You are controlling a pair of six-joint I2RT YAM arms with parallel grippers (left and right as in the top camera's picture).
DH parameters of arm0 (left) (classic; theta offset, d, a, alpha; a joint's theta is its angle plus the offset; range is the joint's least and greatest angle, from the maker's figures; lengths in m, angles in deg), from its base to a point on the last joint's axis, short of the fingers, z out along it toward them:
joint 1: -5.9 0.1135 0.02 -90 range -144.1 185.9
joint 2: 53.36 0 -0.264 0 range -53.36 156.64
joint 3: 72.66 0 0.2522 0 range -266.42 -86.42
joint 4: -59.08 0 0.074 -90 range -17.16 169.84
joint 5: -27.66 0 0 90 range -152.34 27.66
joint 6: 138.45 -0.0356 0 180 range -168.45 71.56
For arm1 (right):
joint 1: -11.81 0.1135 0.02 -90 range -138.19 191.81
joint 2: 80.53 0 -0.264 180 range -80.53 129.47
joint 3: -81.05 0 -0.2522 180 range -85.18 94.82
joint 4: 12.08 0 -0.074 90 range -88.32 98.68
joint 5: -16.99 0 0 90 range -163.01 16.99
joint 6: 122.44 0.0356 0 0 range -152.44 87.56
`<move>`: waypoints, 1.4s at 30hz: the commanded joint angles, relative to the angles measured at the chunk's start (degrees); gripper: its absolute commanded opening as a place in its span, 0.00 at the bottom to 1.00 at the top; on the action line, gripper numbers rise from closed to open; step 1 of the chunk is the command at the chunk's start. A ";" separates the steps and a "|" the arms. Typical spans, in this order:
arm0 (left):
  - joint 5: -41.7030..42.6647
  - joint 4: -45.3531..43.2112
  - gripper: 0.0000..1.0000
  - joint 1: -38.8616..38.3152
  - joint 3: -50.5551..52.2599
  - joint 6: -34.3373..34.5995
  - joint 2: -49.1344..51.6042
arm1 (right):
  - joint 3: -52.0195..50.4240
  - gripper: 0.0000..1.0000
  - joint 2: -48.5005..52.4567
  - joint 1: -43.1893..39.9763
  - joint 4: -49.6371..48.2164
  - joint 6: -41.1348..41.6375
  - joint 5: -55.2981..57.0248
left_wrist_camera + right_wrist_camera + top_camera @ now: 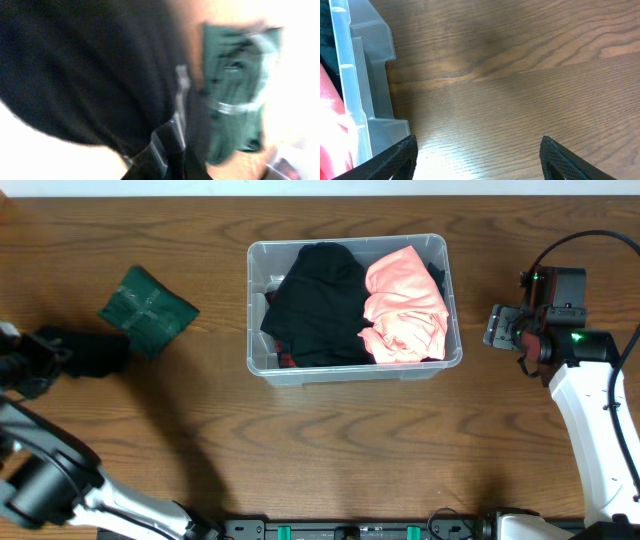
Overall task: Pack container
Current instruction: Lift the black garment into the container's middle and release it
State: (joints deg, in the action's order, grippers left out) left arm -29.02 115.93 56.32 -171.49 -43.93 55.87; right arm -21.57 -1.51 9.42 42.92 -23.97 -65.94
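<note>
Container: the clear container sits in the middle of the worktop, toward the far side. Its wall shows at the left of the right wrist view.
Inside it: a black cloth on the left and a pink cloth on the right. They touch and nearly fill it.
Left out: a folded green cloth lies on the worktop, well apart from the container on its left. In the left wrist view it looks wrapped in clear plastic.
Left gripper: a dark shape just beside the green cloth. The close view is blurry and mostly black, but its fingers are nearly together.
Right gripper: it waits near the right side of the container. Its fingers are wide apart with only bare wood between them.
Step now: I think the left arm is picking up another black cloth.
Next move: carry that black cloth right, over the rim. There is little room, so it may have to go on top.
</note>
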 commanded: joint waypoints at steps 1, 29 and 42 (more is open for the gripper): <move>4.31 -0.15 0.06 -1.11 -0.48 0.61 -9.44 | -0.20 0.76 0.11 -0.42 -0.15 -0.87 -0.04; 7.63 -3.08 0.06 -68.43 -0.48 -17.81 -11.06 | -0.20 0.76 0.11 -0.42 -0.28 -0.85 -1.33; -4.22 3.39 0.98 -62.31 -5.14 -15.02 -8.26 | -0.20 0.76 0.11 -0.44 -0.04 -0.85 -1.31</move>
State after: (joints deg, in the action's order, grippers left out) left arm -25.21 117.39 -9.65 -172.08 -60.22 52.15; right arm -21.57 -1.51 9.42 42.78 -23.99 -67.03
